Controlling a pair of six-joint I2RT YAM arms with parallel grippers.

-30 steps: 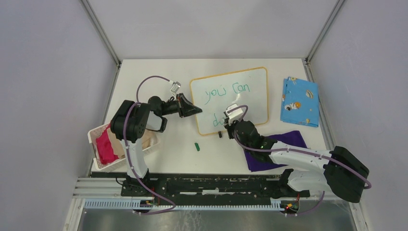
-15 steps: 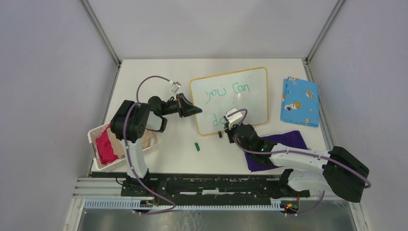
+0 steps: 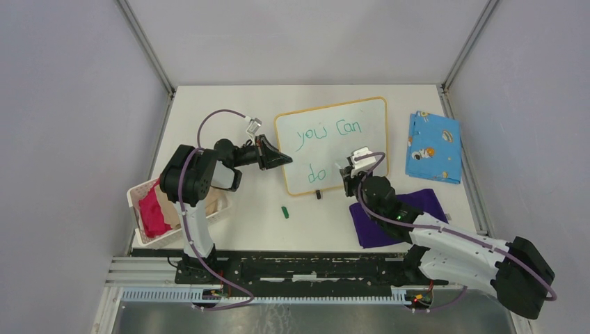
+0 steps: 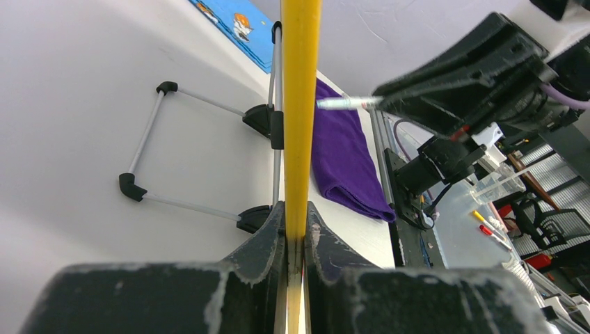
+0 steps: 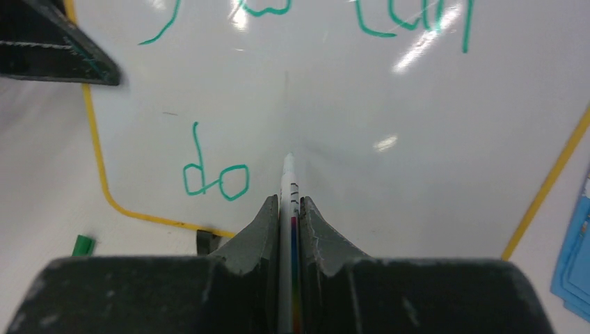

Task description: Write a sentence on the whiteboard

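Grey walls (image 3: 69, 104) with metal corner posts close in a white table (image 3: 229, 111). Near its middle is the whiteboard (image 3: 313, 154), its yellow rim skewed to the table edges. The sentence (image 3: 327, 132) reads "you can" above "do" in green. The left gripper (image 3: 282, 158) is clenched on the board's left rim. The right gripper (image 5: 285, 209) grasps a marker (image 5: 288, 174) whose tip is at the board just right of "do"; contact cannot be told. A green cap (image 3: 284, 211) lies in front of the board. A purple cloth (image 3: 389, 223) lies under the right arm, a blue cloth (image 3: 433, 146) at the right, and a basket (image 3: 139, 202) with a red cloth (image 3: 152, 212) at the left.
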